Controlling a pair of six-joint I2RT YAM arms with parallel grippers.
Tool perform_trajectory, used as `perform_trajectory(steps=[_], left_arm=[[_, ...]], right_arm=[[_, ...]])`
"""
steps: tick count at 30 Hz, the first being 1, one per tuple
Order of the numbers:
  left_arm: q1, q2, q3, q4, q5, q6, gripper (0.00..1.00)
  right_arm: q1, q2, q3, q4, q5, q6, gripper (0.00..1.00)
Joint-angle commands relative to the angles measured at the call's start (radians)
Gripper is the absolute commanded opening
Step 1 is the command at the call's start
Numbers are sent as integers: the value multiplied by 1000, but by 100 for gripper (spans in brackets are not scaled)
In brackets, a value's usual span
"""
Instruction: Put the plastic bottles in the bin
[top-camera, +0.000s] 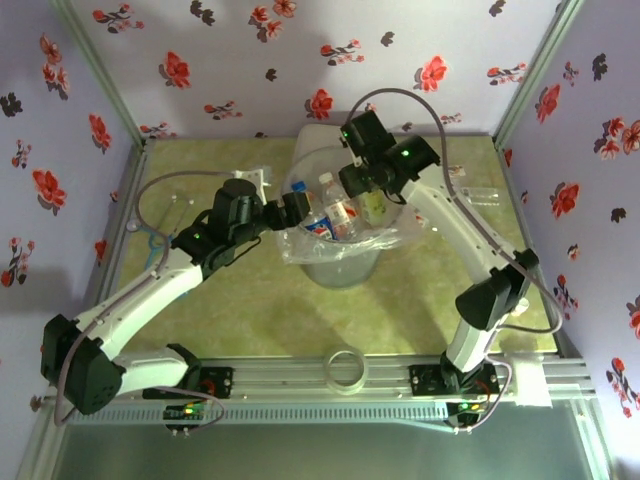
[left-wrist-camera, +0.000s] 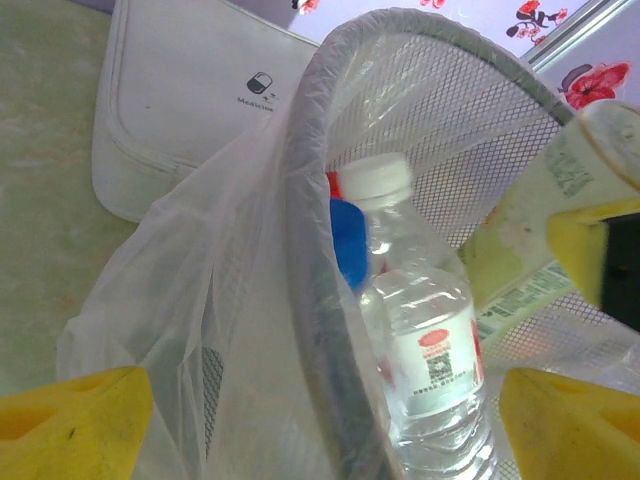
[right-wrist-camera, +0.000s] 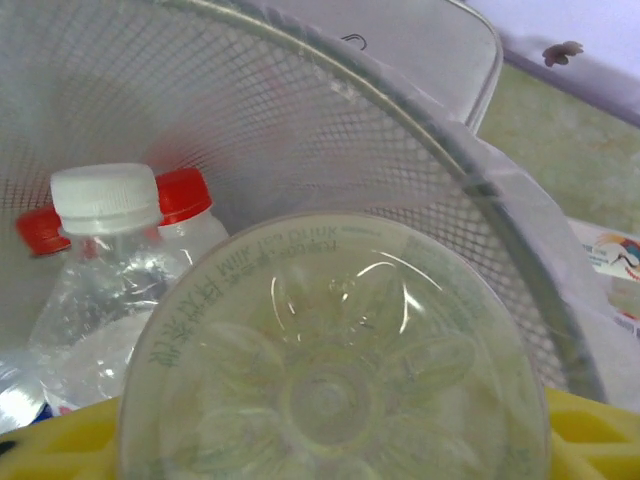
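From above, the bin (top-camera: 340, 272) stands mid-counter (top-camera: 250, 310), and several plastic bottles (top-camera: 335, 215) already lie inside it. The left pincer (top-camera: 297, 210) sits at the bin's left rim. The right pincer (top-camera: 372, 190) hangs over the far-right part of the mouth, holding a green-labelled bottle (top-camera: 373, 206).

On the left wrist camera, the left pincer's yellow pads (left-wrist-camera: 70, 425) stand wide apart and grip nothing. The bin's grey rim and loose liner bag run up between them. A white-capped bottle (left-wrist-camera: 420, 350) leans just inside, with a blue cap (left-wrist-camera: 347, 240) beside it. A white flat box (left-wrist-camera: 190, 110) lies on the counter beyond.

On the right wrist camera, the held bottle's clear moulded base faces the lens between yellow pads (right-wrist-camera: 595, 430). It is above the mesh wall, with white- and red-capped bottles (right-wrist-camera: 110, 260) lying below.

These look empty or nearly so, which would make them light, thin-walled, slick and easily dented. I'd grip them across the labelled waist with moderate squeeze. A short drop into the bin should not harm them.
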Motion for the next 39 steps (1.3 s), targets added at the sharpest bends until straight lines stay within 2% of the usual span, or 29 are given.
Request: perform_trajectory(steps=[1, 6, 10, 13, 17, 21, 23, 27, 29, 32, 36, 39], left_arm=[[9, -8, 8, -37, 5, 26, 90], [9, -3, 8, -32, 5, 21, 91], [9, 3, 10, -29, 6, 21, 91], [9, 4, 9, -29, 6, 21, 90], [9, 13, 13, -26, 9, 20, 90], [9, 15, 16, -27, 17, 16, 90], [9, 8, 12, -27, 17, 13, 90], [8, 5, 5, -23, 16, 10, 90], [9, 9, 7, -20, 16, 10, 90], [9, 13, 8, -19, 17, 8, 91], [9, 5, 4, -23, 16, 14, 91], [9, 12, -2, -13, 16, 14, 91]], right_arm=[[4, 3, 8, 43, -86, 20, 76], [2, -19, 75, 35, -88, 13, 86], [2, -58, 108, 22, -67, 12, 85], [1, -95, 106, 26, -49, 22, 74], [-12, -85, 53, 51, -62, 17, 55], [-45, -54, -30, 96, -126, 34, 44], [-58, -42, -68, 122, -167, 51, 42], [-71, -26, -125, 185, -321, 98, 42], [-72, -16, -123, 188, -350, 109, 42], [-72, -32, -103, 177, -329, 109, 43], [-72, -147, -94, 218, -284, 119, 49], [-88, -230, -89, 222, -205, 139, 54]])
